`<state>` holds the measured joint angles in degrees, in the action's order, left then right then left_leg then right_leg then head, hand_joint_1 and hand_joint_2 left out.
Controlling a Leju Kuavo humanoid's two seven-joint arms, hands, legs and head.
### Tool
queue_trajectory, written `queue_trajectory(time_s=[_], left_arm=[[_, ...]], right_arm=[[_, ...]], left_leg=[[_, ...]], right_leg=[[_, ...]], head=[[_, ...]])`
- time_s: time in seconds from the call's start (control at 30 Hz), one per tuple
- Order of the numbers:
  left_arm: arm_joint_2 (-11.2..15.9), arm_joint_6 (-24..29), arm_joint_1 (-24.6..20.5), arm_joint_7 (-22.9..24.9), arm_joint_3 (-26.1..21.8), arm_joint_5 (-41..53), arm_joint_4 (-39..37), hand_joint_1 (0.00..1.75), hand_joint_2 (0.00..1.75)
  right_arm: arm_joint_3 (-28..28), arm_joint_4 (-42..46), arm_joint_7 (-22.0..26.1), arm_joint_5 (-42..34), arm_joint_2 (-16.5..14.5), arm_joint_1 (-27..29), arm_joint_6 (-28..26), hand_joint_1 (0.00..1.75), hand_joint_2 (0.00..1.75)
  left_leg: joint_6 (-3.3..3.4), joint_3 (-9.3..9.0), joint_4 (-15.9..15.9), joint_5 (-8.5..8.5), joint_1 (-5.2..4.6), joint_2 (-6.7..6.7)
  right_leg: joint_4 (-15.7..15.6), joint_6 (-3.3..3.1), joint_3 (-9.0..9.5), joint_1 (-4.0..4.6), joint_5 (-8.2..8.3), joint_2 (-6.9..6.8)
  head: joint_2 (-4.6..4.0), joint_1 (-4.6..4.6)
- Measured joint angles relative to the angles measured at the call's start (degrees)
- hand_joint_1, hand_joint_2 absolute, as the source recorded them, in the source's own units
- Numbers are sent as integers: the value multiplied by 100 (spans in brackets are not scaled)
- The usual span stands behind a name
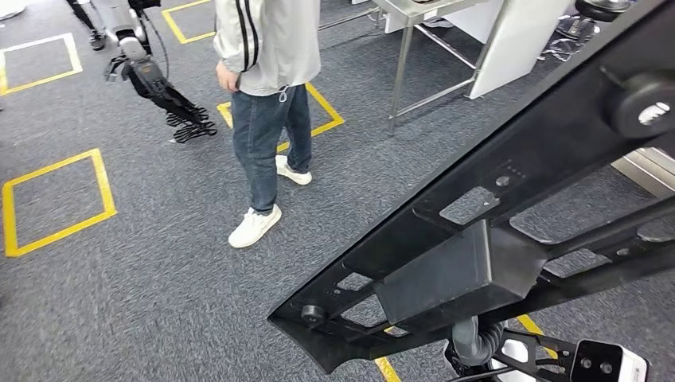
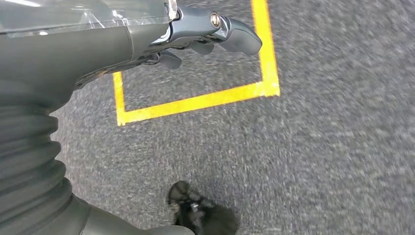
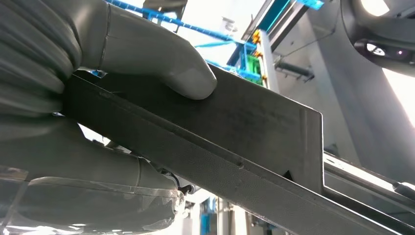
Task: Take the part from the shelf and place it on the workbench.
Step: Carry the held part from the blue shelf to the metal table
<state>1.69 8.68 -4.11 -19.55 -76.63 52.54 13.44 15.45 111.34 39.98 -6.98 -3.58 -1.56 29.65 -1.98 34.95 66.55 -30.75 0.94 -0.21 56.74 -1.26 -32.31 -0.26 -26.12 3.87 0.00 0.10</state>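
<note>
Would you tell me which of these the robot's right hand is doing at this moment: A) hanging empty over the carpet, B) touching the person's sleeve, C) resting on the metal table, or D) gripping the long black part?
D: in the right wrist view the right hand grips the black part, its thumb pressed on the flat face.

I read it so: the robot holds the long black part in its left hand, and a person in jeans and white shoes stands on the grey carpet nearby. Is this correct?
One detail is wrong: the right hand grips the long black part, as the right wrist view shows. The left hand holds nothing over the carpet. The person in jeans and white shoes does stand nearby.
</note>
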Motion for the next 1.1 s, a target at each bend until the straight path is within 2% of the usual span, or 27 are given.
queue_trajectory(time_s=[0.03,0.07,0.1,0.13,0.2,0.27,0.33,0.37,0.4,0.43,0.47,0.5,0.57,0.6,0.63,0.7,0.73,0.77,0.83,0.87,0.9,0.93,0.97,1.0,1.07,1.1], left_arm=[[-7,-1,-2,-1,5,-1,0,0,175],[-15,-1,-4,-6,7,-10,0,0,175],[-25,-3,-9,-11,8,-25,0,0,175],[-35,-7,-17,-17,9,-38,0,0,175],[-62,-33,-43,-25,12,-47,0,0,175],[-86,-73,-62,-36,24,-36,0,0,175],[-99,-94,-43,-42,40,-14,0,0,175],[-104,-98,-27,-42,45,-4,0,0,175],[-110,-105,-16,-39,51,12,0,0,175],[-114,-116,-15,-36,58,33,0,0,175],[-118,-130,-21,-31,70,61,0,0,175],[-122,-143,-31,-26,86,93,0,0,175],[-143,-158,-49,-19,115,134,-1,0,175],[-152,-160,-56,-17,124,135,-2,0,175],[-161,-158,-61,-19,127,120,-2,0,175],[-175,-140,-80,-30,127,63,-3,0,175],[-186,-127,-91,-39,124,29,-5,0,175],[-199,-116,-101,-46,120,2,-7,0,175],[-223,-104,-93,-62,102,-37,-11,0,175],[-235,-104,-78,-70,95,-43,-13,0,175],[-249,-108,-63,-79,89,-46,-15,0,175],[-261,-118,-54,-87,88,-38,-16,0,175],[-273,-133,-53,-96,88,-22,-17,0,175],[-280,-154,-56,-105,89,-2,-17,0,175],[-281,-197,-69,-118,90,37,-17,0,175],[-279,-211,-75,-119,91,47,-17,0,175]], right_arm=[[2,39,1,36,-8,25,-17,175,175],[7,68,1,68,-13,37,-42,175,175],[21,87,-1,101,-18,43,-85,175,175],[40,95,-2,129,-20,48,-138,175,175],[84,99,-4,172,-22,60,-259,175,175],[112,102,-5,197,-21,54,-333,175,175],[147,102,-6,211,-20,49,-362,175,175],[168,97,-7,213,-18,50,-384,175,175],[189,90,-7,209,-10,47,-437,175,175],[216,79,-7,192,10,31,-537,175,175],[252,67,-7,163,44,-1,-671,175,175],[296,54,-7,120,92,-49,-820,175,175],[390,27,-6,-14,212,-185,-1041,175,175],[436,7,-6,-102,278,-267,-1099,175,175],[482,-21,-5,-197,347,-348,-1124,175,175],[580,-95,-7,-343,462,-488,-1117,175,175],[634,-129,-6,-366,495,-534,-1091,175,175],[686,-154,-5,-356,509,-569,-1062,175,175],[833,-190,-4,-241,505,-611,-1019,175,175],[912,-213,-7,-178,499,-632,-1020,175,175],[1002,-245,-10,-126,493,-661,-1034,175,175],[1076,-277,-16,-111,491,-706,-1064,175,175],[1141,-308,-24,-123,490,-771,-1105,175,175],[1193,-329,-31,-160,491,-841,-1150,175,175],[1246,-334,-27,-262,512,-935,-1226,175,175],[1256,-310,-19,-308,540,-932,-1245,175,175]], left_leg=[[-3,-194,-415,157,16,-104],[5,-328,-705,246,29,-195],[23,-397,-858,266,32,-260],[54,-411,-889,241,21,-275],[140,-418,-905,268,14,-176],[219,-422,-942,304,19,-74],[257,-410,-952,311,0,42],[264,-404,-951,308,-14,109],[269,-402,-950,305,-27,176],[273,-403,-949,301,-39,238],[275,-410,-948,297,-51,295],[276,-422,-949,291,-64,346],[261,-443,-948,273,-94,437],[244,-448,-947,265,-103,482],[224,-451,-950,260,-109,529],[174,-467,-963,248,-109,615],[147,-464,-921,203,-106,568],[121,-414,-783,105,-99,463],[72,-128,-134,-242,-73,181],[49,74,279,-412,-62,108],[29,242,599,-504,-53,80],[15,327,727,-484,-44,72],[5,298,610,-340,-34,68],[0,158,265,-108,-19,41],[4,-193,-534,242,14,-176],[22,-299,-771,309,22,-269]], right_leg=[[42,28,-12,1,-17,69],[74,60,-32,0,-27,134],[97,93,-55,0,-30,191],[105,129,-78,-2,-23,244],[102,197,-102,-22,-17,292],[343,249,-220,-17,-187,77],[1057,282,-556,-9,-567,-229],[1460,293,-747,-10,-730,-301],[1734,295,-877,-12,-805,-332],[1788,286,-898,-10,-765,-346],[1600,265,-799,-2,-624,-368],[1200,226,-588,17,-417,-425],[376,120,-169,91,-134,-667],[139,78,-58,127,-75,-747],[59,53,-35,150,-76,-777],[17,27,-37,133,-35,-654],[-26,7,-17,109,-9,-599],[-68,-13,5,84,19,-545],[-109,-40,27,59,47,-436],[-103,-45,23,58,48,-374],[-94,-47,20,57,46,-306],[-80,-46,18,56,43,-235],[-59,-38,17,53,36,-160],[-31,-24,17,46,24,-87],[44,21,-4,39,-13,35],[72,51,-28,38,-22,82]], head=[[-1,-3],[-1,-5],[-1,-12],[-1,-17],[0,-25],[0,5],[0,38],[0,42],[0,42],[0,42],[0,43],[0,43],[0,38],[0,36],[0,33],[0,34],[0,33],[0,29],[0,10],[0,-1],[0,-7],[0,-7],[0,-8],[0,-6],[0,-12],[0,-13]])
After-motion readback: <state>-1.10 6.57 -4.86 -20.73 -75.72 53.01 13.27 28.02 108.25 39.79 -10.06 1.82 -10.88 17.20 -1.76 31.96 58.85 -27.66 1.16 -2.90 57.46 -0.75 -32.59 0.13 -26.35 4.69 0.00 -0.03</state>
